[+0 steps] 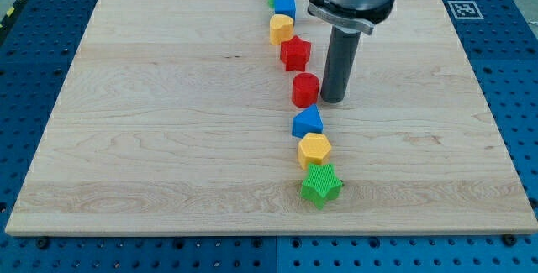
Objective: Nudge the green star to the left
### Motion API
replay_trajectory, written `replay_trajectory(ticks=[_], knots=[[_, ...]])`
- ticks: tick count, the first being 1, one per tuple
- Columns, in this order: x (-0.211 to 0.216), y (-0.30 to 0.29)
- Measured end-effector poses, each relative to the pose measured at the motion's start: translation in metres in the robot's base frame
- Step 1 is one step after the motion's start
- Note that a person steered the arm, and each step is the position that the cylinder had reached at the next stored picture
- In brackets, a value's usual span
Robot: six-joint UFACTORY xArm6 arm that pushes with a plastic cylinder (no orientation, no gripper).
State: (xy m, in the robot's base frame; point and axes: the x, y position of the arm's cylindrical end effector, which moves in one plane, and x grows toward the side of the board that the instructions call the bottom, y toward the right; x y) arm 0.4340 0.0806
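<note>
Star (322, 184) ends the row, cylinder (305, 90) left of my tip (332, 100)

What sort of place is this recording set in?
Probably a robotics lab bench: a wooden board on a blue perforated table, a fiducial marker at the board's corner, and coloured blocks lined up beside my tip.

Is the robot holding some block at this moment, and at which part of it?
Nothing is held. My tip only stands on the board, just right of the red cylinder, far above the green star.

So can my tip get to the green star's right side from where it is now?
Probably yes. My tip sits right of the red cylinder, and the board to the right of the column down to the green star looks free.
</note>
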Motion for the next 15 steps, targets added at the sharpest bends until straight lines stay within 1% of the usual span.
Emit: replay_trajectory(ticks=[2, 4, 5, 6, 7, 13, 15], knots=[[-0.042, -0.006], [-0.096, -0.009], [-0.117, -0.009], [-0.119, -0.009], [-0.111, -0.009], [0.033, -0.009], [0.076, 0.003]])
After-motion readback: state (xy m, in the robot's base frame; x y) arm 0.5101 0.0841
